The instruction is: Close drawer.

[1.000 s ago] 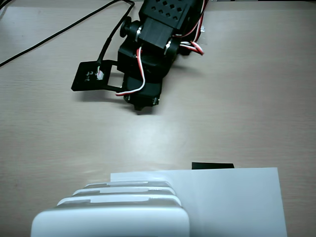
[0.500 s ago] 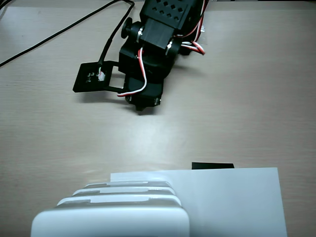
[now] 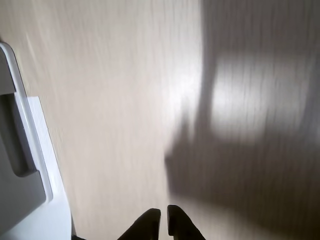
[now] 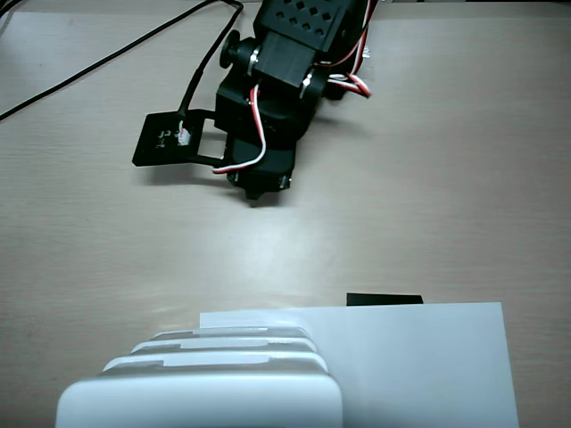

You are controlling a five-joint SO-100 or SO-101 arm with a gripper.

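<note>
Drawer [image 3: 20, 150] sits at the left edge of the wrist view, well apart from the jaws [image 3: 164, 219], which hang nearly closed and empty over the bare desk [image 3: 120, 100].

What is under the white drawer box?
A white paper sheet lies flat under the drawer unit, sticking out to the right on the wooden table. Anything else beneath the unit is covered.
</note>
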